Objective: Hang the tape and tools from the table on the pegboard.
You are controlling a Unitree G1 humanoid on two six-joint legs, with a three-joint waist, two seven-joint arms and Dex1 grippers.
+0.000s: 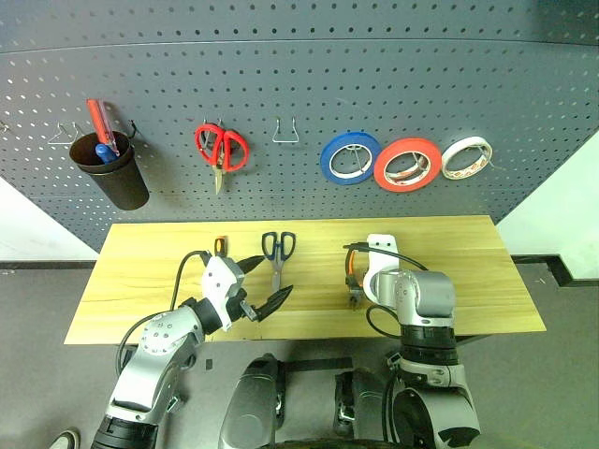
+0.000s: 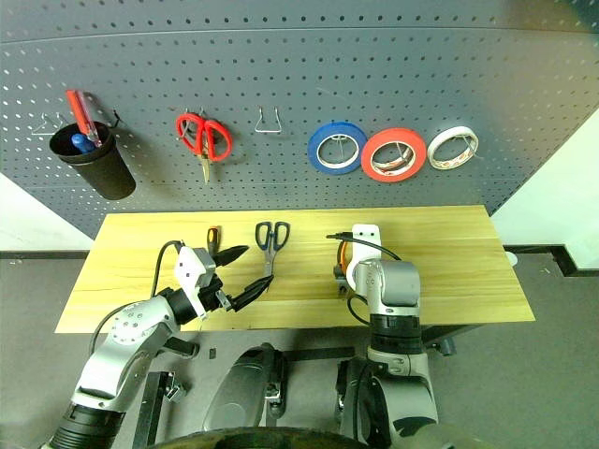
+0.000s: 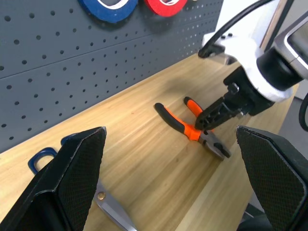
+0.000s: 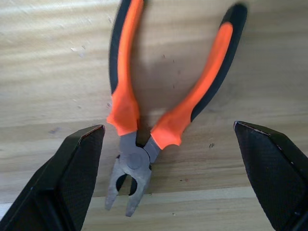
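Pliers (image 4: 144, 120) flat on tabletop (image 1: 468, 271), centre frame; right gripper (image 4: 168, 192) spread above them; left gripper (image 1: 267, 281) spread, empty

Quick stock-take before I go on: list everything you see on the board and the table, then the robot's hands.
pegboard: one, dark grey, behind table
cup: one, black, board far left, red and blue tools inside
red-handled scissors: one pair, hung on board
empty hooks: at least two, metal
blue tape: one, hung
red tape: one, hung
white-inside roll: one, hung rightmost
table: one, light wood
screwdriver: one, orange-black, on table
dark-handled scissors: one pair, on table
pliers: one, orange-black, on table
left hand: open, empty
right hand: open, above pliers
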